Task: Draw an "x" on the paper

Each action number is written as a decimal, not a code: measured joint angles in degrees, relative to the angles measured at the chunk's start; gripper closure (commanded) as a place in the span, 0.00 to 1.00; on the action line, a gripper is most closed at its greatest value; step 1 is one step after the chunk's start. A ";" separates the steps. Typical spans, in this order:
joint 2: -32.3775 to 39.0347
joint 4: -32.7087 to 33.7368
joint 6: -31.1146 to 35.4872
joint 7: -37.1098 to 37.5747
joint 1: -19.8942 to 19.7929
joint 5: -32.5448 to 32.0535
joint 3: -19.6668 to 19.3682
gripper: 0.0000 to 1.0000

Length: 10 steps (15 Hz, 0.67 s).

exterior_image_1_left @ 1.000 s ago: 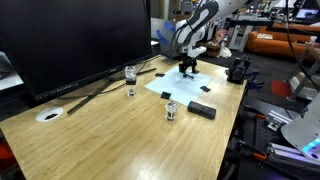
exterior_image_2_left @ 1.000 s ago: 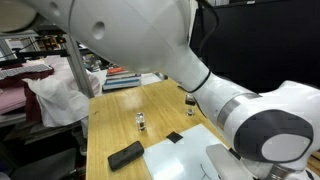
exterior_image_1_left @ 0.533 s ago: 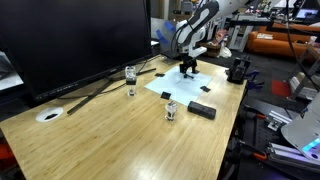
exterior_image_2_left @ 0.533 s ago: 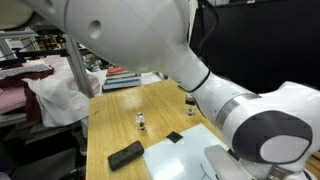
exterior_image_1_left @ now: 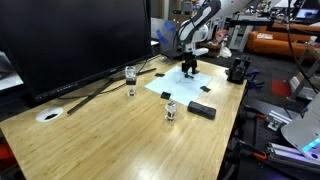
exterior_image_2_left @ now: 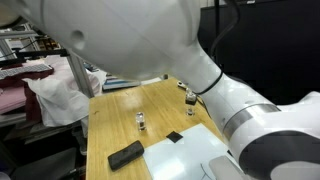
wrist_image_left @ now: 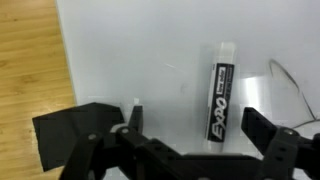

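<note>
1. As the wrist view shows, the gripper (wrist_image_left: 193, 120) hangs directly over the paper (wrist_image_left: 150, 60) with its jaws spread wide apart and clamped on nothing; one dark finger (wrist_image_left: 131, 118) stands over the sheet on either side of the marker.
2. Marker (wrist_image_left: 222, 92): a white pen with a black label, lying flat on the paper between the two fingers and touching neither of them; whether it is capped cannot be told.
3. Paper, in both exterior views (exterior_image_1_left: 186, 84) (exterior_image_2_left: 195, 155): a pale sheet lying flat on the wooden table (exterior_image_1_left: 110, 140), under the gripper (exterior_image_1_left: 188, 69); the gripper's fingers show in only one of these views.
4. Tape piece (wrist_image_left: 62, 138): a black patch midway along an edge of the paper, lapping onto the bare wood; further black pieces sit midway along other edges of the paper (exterior_image_1_left: 207, 88) (exterior_image_2_left: 175, 137).
5. Black block (exterior_image_1_left: 202, 110) (exterior_image_2_left: 125, 155): a flat dark bar on the table just beside the paper, off its edge.
6. Glass vial (exterior_image_1_left: 171, 110) (exterior_image_2_left: 140, 122): upright on the wood near the paper, next to the black block; a second vial (exterior_image_1_left: 130, 80) stands off the same side of the paper.
7. White disc (exterior_image_1_left: 48, 115): well apart from the paper, below the large dark monitor (exterior_image_1_left: 70, 40).
</note>
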 measured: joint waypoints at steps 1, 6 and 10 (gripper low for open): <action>-0.05 0.00 -0.16 -0.99 -0.36 0.04 0.27 0.02; -0.30 0.00 -0.88 -4.11 -0.58 -0.06 0.41 0.00; -0.30 -0.17 -1.13 -3.98 0.12 -0.42 0.43 0.28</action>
